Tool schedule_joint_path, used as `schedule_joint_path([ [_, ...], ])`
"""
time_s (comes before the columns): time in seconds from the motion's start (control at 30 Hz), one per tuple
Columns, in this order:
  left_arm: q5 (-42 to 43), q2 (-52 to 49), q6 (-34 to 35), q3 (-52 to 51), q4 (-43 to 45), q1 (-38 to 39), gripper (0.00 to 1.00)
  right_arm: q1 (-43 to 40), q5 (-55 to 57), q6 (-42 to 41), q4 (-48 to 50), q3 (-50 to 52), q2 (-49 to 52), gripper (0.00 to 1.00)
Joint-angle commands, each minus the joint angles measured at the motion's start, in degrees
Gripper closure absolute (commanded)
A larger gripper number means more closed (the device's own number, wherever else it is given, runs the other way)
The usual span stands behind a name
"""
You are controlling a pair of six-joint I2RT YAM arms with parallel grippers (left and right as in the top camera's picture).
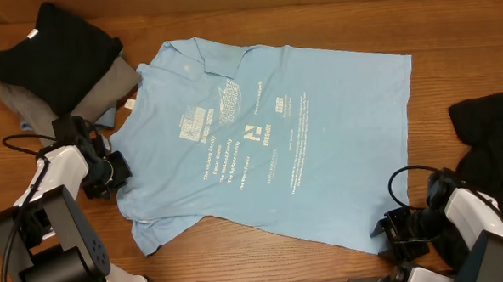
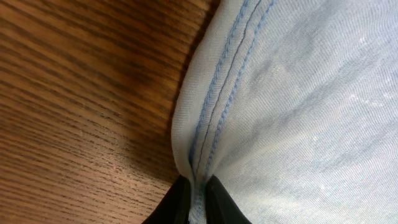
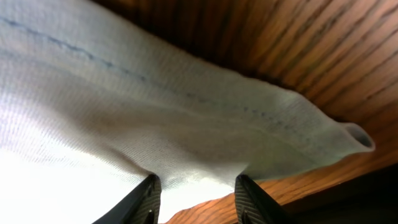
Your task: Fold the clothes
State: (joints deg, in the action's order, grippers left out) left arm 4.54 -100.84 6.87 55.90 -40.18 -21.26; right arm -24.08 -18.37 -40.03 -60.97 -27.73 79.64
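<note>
The light sky-blue T-shirt (image 1: pixel 268 132) lies spread flat on the wooden table, white printed text facing up, collar at the far left. My left gripper (image 1: pixel 121 174) is at the shirt's left edge, shut on a stitched hem; in the left wrist view the jaws (image 2: pixel 198 202) pinch the seam of the blue cloth (image 2: pixel 298 112). My right gripper (image 1: pixel 385 231) is at the shirt's near right corner. In the right wrist view its jaws (image 3: pixel 196 193) stand apart with the shirt's hemmed edge (image 3: pixel 124 106) lying between them. A plain black garment (image 1: pixel 56 52) lies folded at the far left.
The black garment sits on a grey folded one (image 1: pixel 104 84). Another black garment (image 1: pixel 489 131) lies crumpled at the right edge, beside my right arm. Bare wooden table (image 1: pixel 451 30) shows at the far right and along the near edge.
</note>
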Motion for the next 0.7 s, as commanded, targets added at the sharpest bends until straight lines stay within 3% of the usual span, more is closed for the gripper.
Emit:
schedule_joint_path([
  [0.0,1.53,0.35,-0.44,-0.96,0.15,-0.11,0.87,-0.15,1.86,-1.01,2.38,2.6,0.17,0.61],
  [0.1,1.53,0.35,-0.44,-0.96,0.13,-0.11,0.87,-0.15,1.92,-0.92,3.15,2.6,0.15,0.7],
  [0.17,1.55,0.35,-0.44,-0.94,0.11,-0.11,0.87,-0.15,1.86,-0.81,3.69,2.45,0.15,0.87],
  [0.23,1.55,0.35,-0.44,-0.92,0.11,-0.11,0.87,-0.15,1.86,-0.46,3.21,1.73,0.15,0.95],
  [0.47,2.62,0.35,-0.46,1.6,-1.75,-0.11,0.91,-0.15,1.84,3.26,-2.4,-5.25,0.09,0.96],
  [0.67,3.58,0.35,-0.68,7.8,-7.54,-0.11,0.96,0.15,-3.17,11.21,-8.15,-13.11,0.09,0.96],
])
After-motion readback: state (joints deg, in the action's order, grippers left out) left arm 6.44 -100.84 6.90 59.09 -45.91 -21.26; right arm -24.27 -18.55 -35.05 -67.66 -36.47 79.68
